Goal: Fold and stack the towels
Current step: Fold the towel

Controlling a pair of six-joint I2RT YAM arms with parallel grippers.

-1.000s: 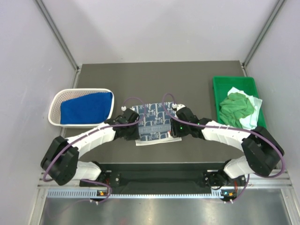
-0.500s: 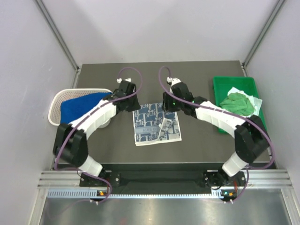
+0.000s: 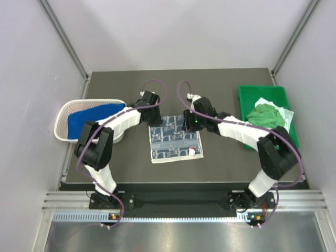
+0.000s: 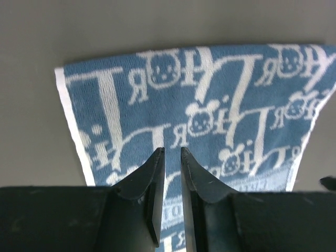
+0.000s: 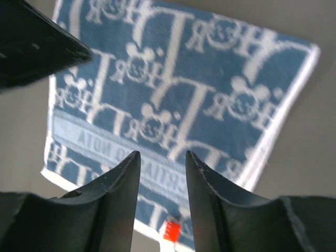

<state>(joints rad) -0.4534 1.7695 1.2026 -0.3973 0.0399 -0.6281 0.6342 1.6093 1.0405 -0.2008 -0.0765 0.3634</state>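
**Printed towel lay flat, both tools empty at its far edge**

Change vs a sec ago: both arms were low over the near edge of the printed towel (image 3: 175,139), now they'd swung to its far edge. Half a sec back a flap was curled up on the right side, and that was down flat now. Footprint abt the same, mid desk (image 3: 226,157), red tag (image 3: 192,154) at the near-right corner. So imo this fold was settled and the arms were set up for the next one from the far side.

Still lots left tho. The blue towel (image 3: 94,118) sat in the white basket (image 3: 63,113), and the green towel (image 3: 265,115) + a white towel (image 3: 286,113) were crumpled in the green tray (image 3: 252,92).

Pose: both arms reached fwd, elbows out, wrists over the far corners. Left tool (image 4: 170,152) had just a slit between fingers, nothing in it. Right tool (image 5: 161,155) had a wider gap, also empty, cloth visible below. Couldn't tell if either touched the towel.
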